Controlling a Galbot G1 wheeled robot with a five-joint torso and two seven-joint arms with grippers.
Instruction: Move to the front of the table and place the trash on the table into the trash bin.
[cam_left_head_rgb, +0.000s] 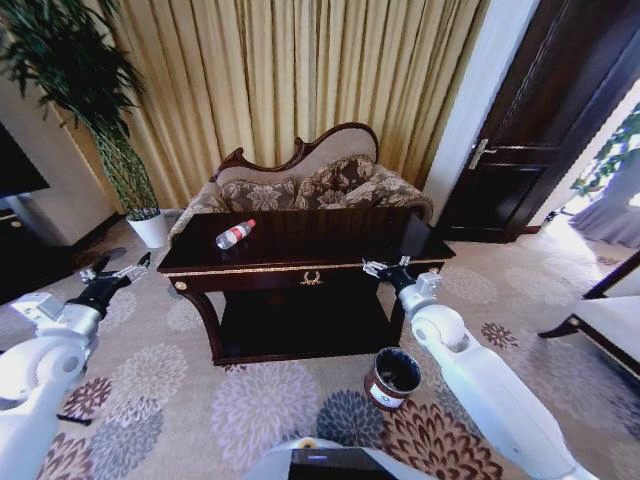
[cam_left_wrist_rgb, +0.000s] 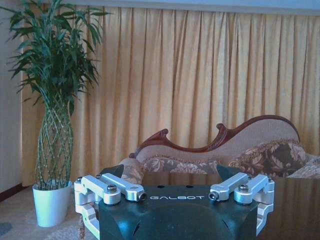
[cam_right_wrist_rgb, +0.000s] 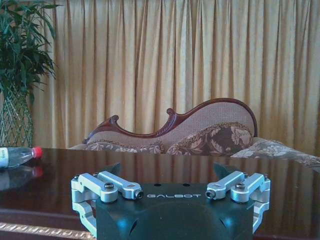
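- I'm parked at the front of the table (cam_left_head_rgb: 300, 268); gold-handled drawer faces me, so approach part looks done (my read).
- Trash I can make out: one clear bottle (cam_left_head_rgb: 235, 234) w/ red cap, lying on its side on the tabletop, toward my left half, well back from the front edge.
- Bottle long axis runs diagonal in head view: cap end points away from me & toward the sofa (cam_left_head_rgb: 310, 180), base end toward the table's left-front corner.
- In R wrist view the bottle (cam_right_wrist_rgb: 17, 155) sits far off to one side w/ cap pointing inward across the top.
- Left gripper (cam_left_head_rgb: 118, 271) hovers off the table's left end, outside the top, jaws spread apart, holding nothing.
- Right gripper (cam_left_head_rgb: 385, 268) is at the front edge right of the drawer handle, jaws also spread, nothing held.
- Key relation: bottle lies fwd and inward from the L jaws, and across the table to the left from the R jaws. Which arm is nearer? Too close to call, L maybe better lined up.
- Trash bin (cam_left_head_rgb: 393, 377) stands on the carpet by the table's right-front leg, just under my R arm (so drop-off favours R side).
- Small scraps: can't see any on the top from here.
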